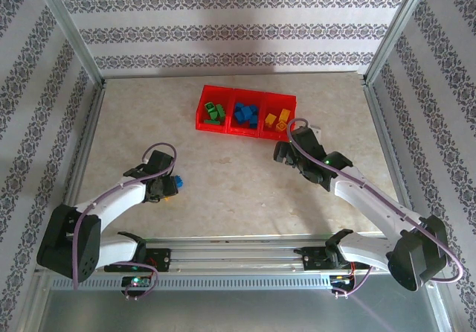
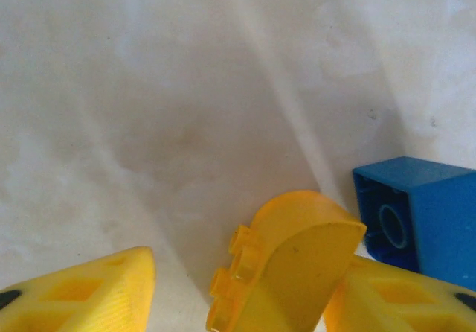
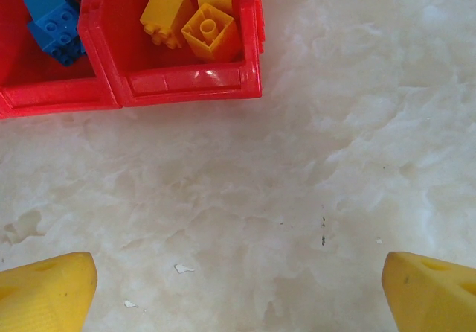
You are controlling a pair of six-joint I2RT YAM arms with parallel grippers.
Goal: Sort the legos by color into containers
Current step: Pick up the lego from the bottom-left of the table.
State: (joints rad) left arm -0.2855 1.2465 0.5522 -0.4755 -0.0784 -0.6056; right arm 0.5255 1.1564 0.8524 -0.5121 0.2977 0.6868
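Note:
The red tray [image 1: 200, 116] holds green legos [image 1: 215, 112] in its left compartment, blue ones [image 1: 245, 114] in the middle and yellow ones [image 1: 277, 119] in the right. My left gripper [image 1: 165, 185] is low over the table at the left. Its jaws are open around a yellow rounded lego [image 2: 286, 261], which leans against the right finger [image 2: 387, 302] and stands apart from the left finger [image 2: 89, 291]. A blue lego [image 2: 424, 213] lies just right of it. My right gripper [image 3: 238, 287] is open and empty, just in front of the tray's right compartment [image 3: 186, 83].
The marble table top [image 1: 238, 198] stretches bare between the two arms. Metal frame posts and patterned walls close in the sides and back. A rail runs along the near edge by the arm bases.

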